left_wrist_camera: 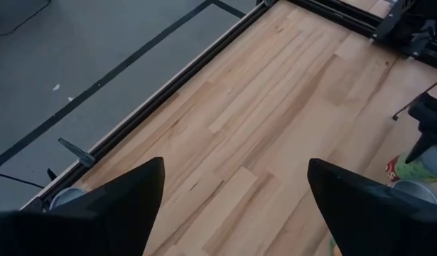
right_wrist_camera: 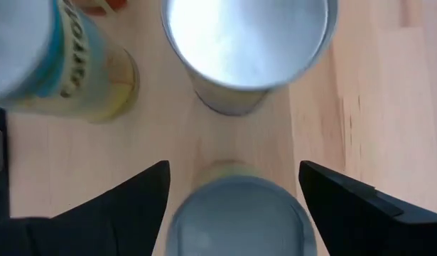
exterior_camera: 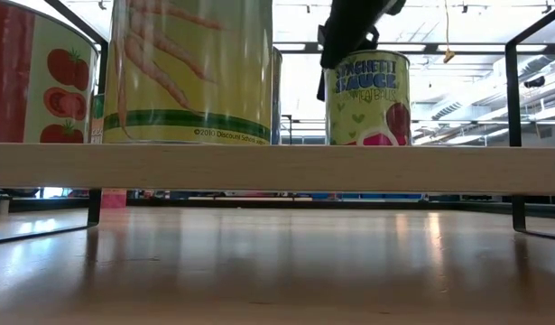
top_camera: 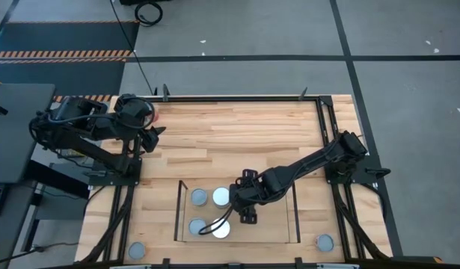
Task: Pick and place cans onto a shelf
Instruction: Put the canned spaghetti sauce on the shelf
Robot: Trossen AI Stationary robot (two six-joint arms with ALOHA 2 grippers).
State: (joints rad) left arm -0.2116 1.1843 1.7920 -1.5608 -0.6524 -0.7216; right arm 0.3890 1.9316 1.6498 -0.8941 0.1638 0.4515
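Reaching in from the right of the high view, the dark right arm was seen stretched over the low light-wood shelf [top_camera: 278, 224] with thin dark frame uprights, at lower centre of the frame. The right gripper [top_camera: 246, 213] was placed over the shelf's middle, just right of four round metal-topped cans [top_camera: 200, 197] grouped in a two-by-two cluster on the shelf's left half.

In the right wrist view, the right gripper's two dark fingers [right_wrist_camera: 126, 203] were seen spread apart, with a grey-blue can top [right_wrist_camera: 236, 217] lying between them at the bottom of the frame. Contact with that can could not be judged; the fingers appeared clear of its sides. A bright silver-topped can [right_wrist_camera: 246, 43] was noted at upper centre, and a yellow-labelled can [right_wrist_camera: 69, 64] at upper left.

In the low view, a green-labelled sauce can [exterior_camera: 367, 99] was recorded upright on the shelf at upper right of centre, with the dark arm directly above it. A large yellow-and-green carrot-labelled can [exterior_camera: 196, 72] and a red tomato-labelled can [exterior_camera: 38, 77] were recorded at upper left.

Two further grey-topped cans were noted on the wooden tabletop [top_camera: 230, 142], off the shelf: one at lower left [top_camera: 137, 249], one at lower right [top_camera: 324, 242].

The left gripper [top_camera: 153, 134] was held at upper left of the high view, above bare tabletop, fingers wide apart and holding nothing.
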